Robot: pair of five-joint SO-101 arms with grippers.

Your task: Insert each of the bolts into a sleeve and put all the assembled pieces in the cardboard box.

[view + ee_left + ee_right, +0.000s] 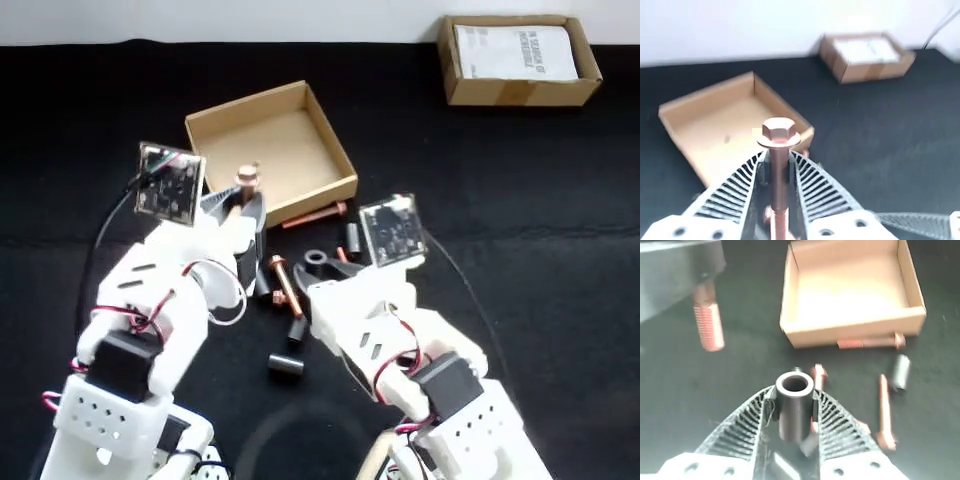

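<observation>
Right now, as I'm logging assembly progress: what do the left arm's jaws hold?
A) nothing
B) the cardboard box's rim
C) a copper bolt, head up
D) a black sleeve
C: in the left wrist view the left jaws are shut on a copper bolt, its hex head standing above them; the black sleeve sits in the right jaws.

A white sheet (515, 52) with rows of dark print lies in a smaller box (520, 92), well apart from the open cardboard box (270, 150), beyond it and to its right. The print reads "IN SEARCH OF INCREDIBLE".
</observation>
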